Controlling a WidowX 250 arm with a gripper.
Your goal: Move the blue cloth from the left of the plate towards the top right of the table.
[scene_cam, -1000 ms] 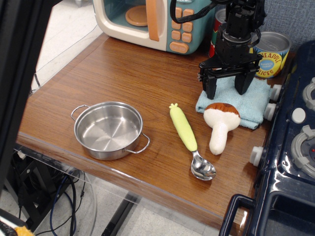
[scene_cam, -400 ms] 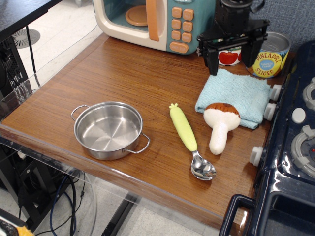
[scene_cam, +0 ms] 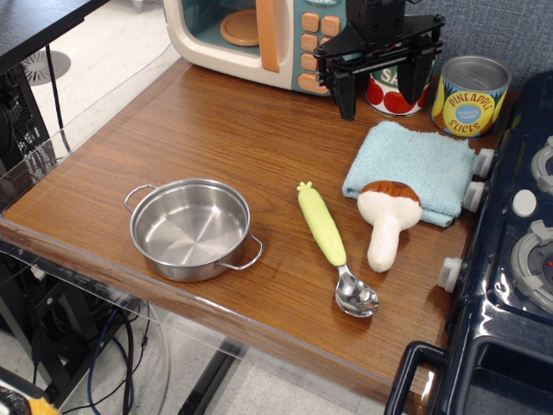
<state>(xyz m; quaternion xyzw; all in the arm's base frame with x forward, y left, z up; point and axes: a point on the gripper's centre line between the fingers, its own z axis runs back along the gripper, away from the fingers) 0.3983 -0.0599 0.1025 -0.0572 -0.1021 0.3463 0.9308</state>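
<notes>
The blue cloth (scene_cam: pixel 413 170) lay flat on the tabletop (scene_cam: pixel 216 138) at its far right side, just beside the dark blue toy stove (scene_cam: pixel 510 259); a toy mushroom (scene_cam: pixel 388 215) rested with its brown cap on the cloth's near edge and its pale stem on the wood; the claw (scene_cam: pixel 378 86) hung in the air above the back of the tabletop, off the cloth's far left corner, its two black fingers spread wide and holding nothing; behind it stood a toy microwave (scene_cam: pixel 268 39), a red can (scene_cam: pixel 389 91) partly hidden by the fingers, and a pineapple slices can (scene_cam: pixel 468 95) close to the cloth's far edge; a steel pan (scene_cam: pixel 190 227) sat near the front left, well apart from the cloth; between pan and mushroom lay a spoon (scene_cam: pixel 335 246) with a yellow-green handle.
</notes>
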